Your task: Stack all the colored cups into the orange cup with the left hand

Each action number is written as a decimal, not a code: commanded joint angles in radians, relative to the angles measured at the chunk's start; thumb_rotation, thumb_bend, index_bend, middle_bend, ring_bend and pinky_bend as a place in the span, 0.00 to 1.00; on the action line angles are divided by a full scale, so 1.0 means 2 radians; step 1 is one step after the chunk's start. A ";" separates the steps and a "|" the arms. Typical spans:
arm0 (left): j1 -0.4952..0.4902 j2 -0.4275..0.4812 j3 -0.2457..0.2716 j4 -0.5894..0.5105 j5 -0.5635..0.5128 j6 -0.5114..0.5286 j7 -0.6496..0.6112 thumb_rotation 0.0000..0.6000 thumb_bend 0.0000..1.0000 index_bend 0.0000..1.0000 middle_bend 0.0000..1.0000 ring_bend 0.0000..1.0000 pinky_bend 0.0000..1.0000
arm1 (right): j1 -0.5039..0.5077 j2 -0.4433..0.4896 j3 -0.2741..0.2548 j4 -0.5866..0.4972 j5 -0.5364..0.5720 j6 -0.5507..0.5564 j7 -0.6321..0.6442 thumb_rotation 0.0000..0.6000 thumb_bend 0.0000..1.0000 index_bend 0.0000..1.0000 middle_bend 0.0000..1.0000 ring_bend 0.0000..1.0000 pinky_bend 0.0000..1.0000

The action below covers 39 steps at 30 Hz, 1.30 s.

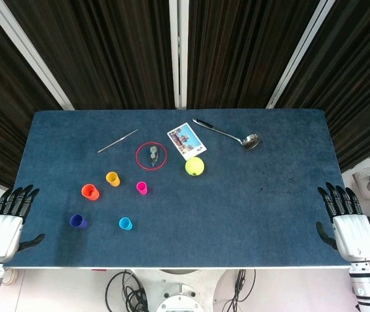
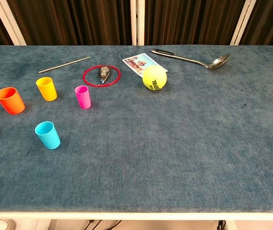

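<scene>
A: What's the biggest thing there?

B: The worktop (image 1: 237,195), covered in blue cloth. At its near corners hover the left hand (image 1: 6,218) and the right hand (image 1: 347,218), both released, fingers spread and holding nothing, well apart from the cups.

A: And on it?

B: A metal ladle (image 2: 194,60) lies at the far side, near a picture card (image 2: 135,62). A yellow tennis ball (image 2: 154,77) touches the card's near edge. Left of it is a red ring (image 2: 89,69) with a small metal clip (image 2: 104,73) inside it, then a thin metal rod (image 2: 64,64).

A: The cups?

B: Five, all upright, open side up, standing apart on the left part. The orange cup (image 2: 10,100) is far left, the yellow cup (image 2: 46,88) just beyond it to the right, the pink cup (image 2: 82,97) further right. The cyan cup (image 2: 47,134) is nearer, and the purple cup (image 1: 77,221) is nearest the left hand.

A: Anything in them?

B: Each looks empty; none is stacked.
</scene>
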 commanded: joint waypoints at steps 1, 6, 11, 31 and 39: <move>-0.001 -0.002 0.001 -0.002 0.000 -0.002 0.001 1.00 0.06 0.03 0.01 0.00 0.00 | -0.001 -0.001 0.000 0.006 0.002 -0.002 0.007 1.00 0.33 0.00 0.00 0.00 0.00; 0.002 -0.005 0.003 -0.003 0.003 0.003 -0.003 1.00 0.06 0.03 0.01 0.00 0.00 | -0.002 0.001 0.000 0.012 0.001 0.000 0.015 1.00 0.33 0.00 0.00 0.00 0.00; 0.000 0.000 0.007 -0.014 0.013 0.002 -0.015 1.00 0.06 0.03 0.01 0.00 0.00 | -0.005 0.003 -0.003 0.017 -0.006 0.007 0.025 1.00 0.33 0.00 0.00 0.00 0.00; -0.034 -0.014 0.042 -0.031 0.033 -0.084 -0.015 1.00 0.10 0.05 0.02 0.00 0.00 | -0.002 0.015 0.013 0.019 -0.010 0.022 0.037 1.00 0.34 0.00 0.00 0.00 0.00; -0.064 -0.039 0.033 -0.007 0.001 -0.142 -0.009 1.00 0.17 0.12 0.09 0.05 0.00 | -0.007 0.015 0.015 0.026 -0.004 0.029 0.048 1.00 0.34 0.00 0.00 0.00 0.00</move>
